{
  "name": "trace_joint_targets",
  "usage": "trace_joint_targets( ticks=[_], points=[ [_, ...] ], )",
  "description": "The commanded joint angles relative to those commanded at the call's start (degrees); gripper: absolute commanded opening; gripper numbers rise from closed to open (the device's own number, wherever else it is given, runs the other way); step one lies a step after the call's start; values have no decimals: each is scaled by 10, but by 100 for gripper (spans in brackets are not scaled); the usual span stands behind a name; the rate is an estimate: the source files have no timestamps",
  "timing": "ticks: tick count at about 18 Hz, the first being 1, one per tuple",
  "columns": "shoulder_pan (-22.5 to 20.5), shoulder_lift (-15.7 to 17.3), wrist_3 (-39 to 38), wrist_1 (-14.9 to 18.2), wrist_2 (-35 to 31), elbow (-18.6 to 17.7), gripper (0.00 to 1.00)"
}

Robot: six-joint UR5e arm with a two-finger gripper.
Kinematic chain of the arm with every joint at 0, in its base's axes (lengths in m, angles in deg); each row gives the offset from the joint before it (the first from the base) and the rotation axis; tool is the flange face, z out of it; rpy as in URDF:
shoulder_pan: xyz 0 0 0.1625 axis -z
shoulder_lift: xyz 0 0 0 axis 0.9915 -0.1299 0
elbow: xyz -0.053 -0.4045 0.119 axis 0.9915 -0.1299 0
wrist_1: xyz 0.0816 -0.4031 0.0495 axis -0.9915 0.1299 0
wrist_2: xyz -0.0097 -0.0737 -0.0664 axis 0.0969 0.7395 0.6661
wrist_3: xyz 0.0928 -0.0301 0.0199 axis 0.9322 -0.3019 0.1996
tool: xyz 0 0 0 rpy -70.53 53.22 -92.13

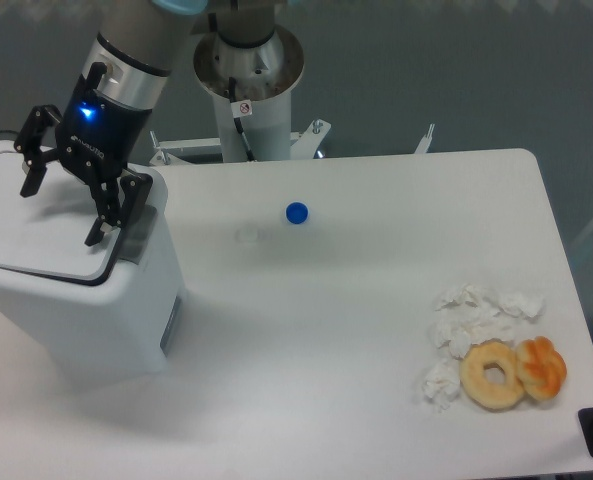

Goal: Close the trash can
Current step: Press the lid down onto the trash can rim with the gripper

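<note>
The trash can [96, 310] is a large white boxy bin at the left of the table. Its flat rounded-corner lid [36, 225] lies down on the body, with a dark seam around its edge. My gripper [61, 205] hangs just above the lid with its black fingers spread wide apart. One fingertip [26, 185] is over the lid's left part, the other fingertip [96, 235] is near the lid's right edge. Nothing is between the fingers. I cannot tell whether the fingertips touch the lid.
A small blue cap [296, 212] lies mid-table. Crumpled white tissues [476, 325], a bagel [493, 374] and an orange pastry [542, 366] lie at the front right. The robot's white base column [248, 90] stands behind the table's back edge.
</note>
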Motion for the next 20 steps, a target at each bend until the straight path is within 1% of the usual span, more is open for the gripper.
trace_joint_targets(
  ticks=[12,15,20],
  points=[
    [3,0,2,0,-1,-7,100],
    [4,0,19,0,-1,-12,100],
    [4,1,19,0,-1,-13,100]
  ],
)
